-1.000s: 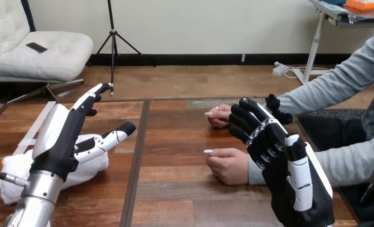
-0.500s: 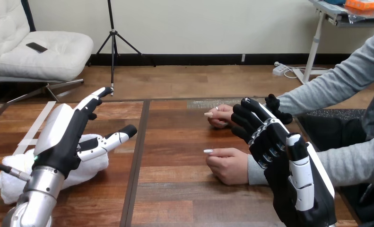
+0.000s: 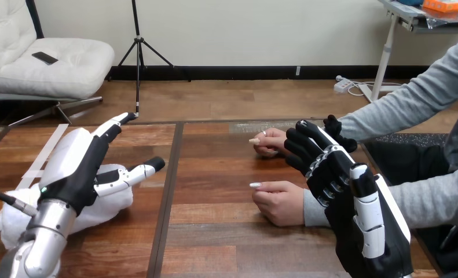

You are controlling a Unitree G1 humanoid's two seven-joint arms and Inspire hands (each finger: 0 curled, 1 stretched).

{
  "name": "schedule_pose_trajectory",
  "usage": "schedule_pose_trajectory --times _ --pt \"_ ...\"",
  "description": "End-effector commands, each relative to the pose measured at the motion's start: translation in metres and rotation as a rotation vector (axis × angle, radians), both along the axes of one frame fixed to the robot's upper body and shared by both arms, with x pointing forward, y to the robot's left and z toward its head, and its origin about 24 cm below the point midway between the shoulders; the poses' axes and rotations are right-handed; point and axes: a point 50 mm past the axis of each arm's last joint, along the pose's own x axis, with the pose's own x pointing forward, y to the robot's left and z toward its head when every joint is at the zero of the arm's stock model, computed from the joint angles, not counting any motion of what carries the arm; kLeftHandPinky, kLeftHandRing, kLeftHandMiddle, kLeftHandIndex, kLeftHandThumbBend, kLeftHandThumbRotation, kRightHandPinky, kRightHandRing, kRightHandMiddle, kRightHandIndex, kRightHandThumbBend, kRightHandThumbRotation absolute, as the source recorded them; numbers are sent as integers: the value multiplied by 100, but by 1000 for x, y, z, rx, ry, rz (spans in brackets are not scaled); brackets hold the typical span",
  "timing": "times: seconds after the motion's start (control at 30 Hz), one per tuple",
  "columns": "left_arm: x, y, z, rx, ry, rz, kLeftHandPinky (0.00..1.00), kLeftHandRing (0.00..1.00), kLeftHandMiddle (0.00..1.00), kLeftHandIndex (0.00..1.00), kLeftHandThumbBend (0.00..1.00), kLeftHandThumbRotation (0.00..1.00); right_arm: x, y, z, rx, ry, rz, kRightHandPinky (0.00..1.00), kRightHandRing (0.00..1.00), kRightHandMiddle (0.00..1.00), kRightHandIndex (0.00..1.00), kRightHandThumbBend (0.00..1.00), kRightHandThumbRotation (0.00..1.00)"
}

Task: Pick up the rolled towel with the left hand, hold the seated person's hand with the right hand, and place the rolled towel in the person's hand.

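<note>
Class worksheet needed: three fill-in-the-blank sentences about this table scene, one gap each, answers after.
The rolled towel is ____ in colour. It lies beneath the left hand, at the table's ____ side. The person's hands, near the right hand, number ____.
Missing: white; left; two.

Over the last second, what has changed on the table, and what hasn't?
The left hand has sunk slightly toward the rolled towel, its fingers open and nothing gripped yet. The right hand has barely moved. It is open beside the person's nearer hand. The towel, that hand and the person's farther hand stayed where they were.
</note>
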Motion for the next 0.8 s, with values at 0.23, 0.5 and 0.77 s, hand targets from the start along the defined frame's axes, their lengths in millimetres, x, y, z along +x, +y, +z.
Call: schedule_pose_trajectory --times 0.23,0.5,0.77 --pt "26 3 28 90 -82 -14 82 87 91 89 72 71 9 2 22 -10 -120 8 93 92 90 89 60 100" --pt "30 7 28 126 -70 -4 82 87 91 89 71 69 8 2 22 -12 -123 8 93 92 90 89 58 100" --pt "33 10 28 167 -61 9 84 88 91 89 72 69 8 2 23 -11 -125 5 92 92 90 89 59 100"
